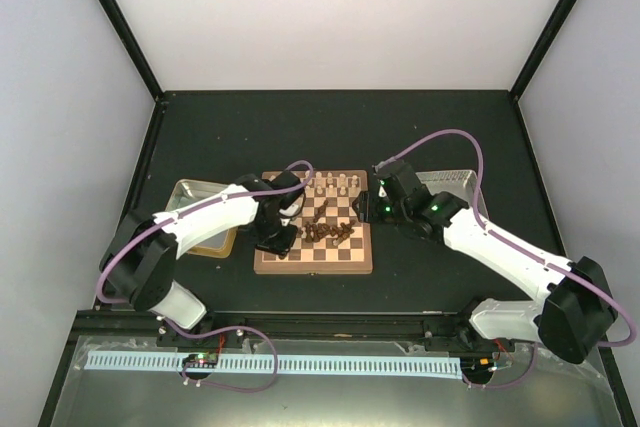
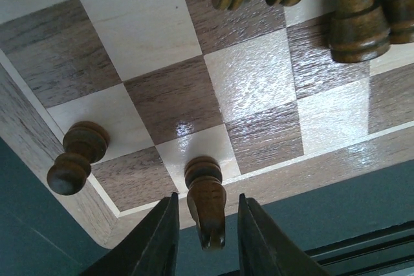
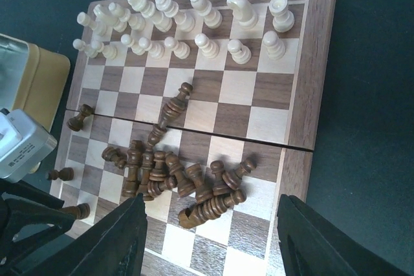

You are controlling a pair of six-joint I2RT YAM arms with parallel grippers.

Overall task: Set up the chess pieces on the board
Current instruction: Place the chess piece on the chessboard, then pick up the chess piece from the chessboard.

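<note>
The board (image 1: 315, 266) lies mid-table. Cream chess pieces (image 3: 187, 24) stand in two rows at its far side. Several dark chess pieces (image 3: 174, 179) lie heaped near the middle. My left gripper (image 2: 207, 200) is open at the board's near left corner (image 1: 275, 244). Its fingers (image 2: 162, 237) flank, with small gaps, a dark piece (image 2: 206, 192) standing on the light edge square beside the corner. A dark pawn (image 2: 77, 156) stands close by. My right gripper (image 3: 211, 201) is wide open and empty above the board's right side (image 1: 372, 209).
A gold-rimmed tray (image 1: 205, 209) sits left of the board and shows in the right wrist view (image 3: 39, 72). A silver tray (image 1: 450, 182) sits to the right behind the right arm. One more dark piece stands along the board's left edge.
</note>
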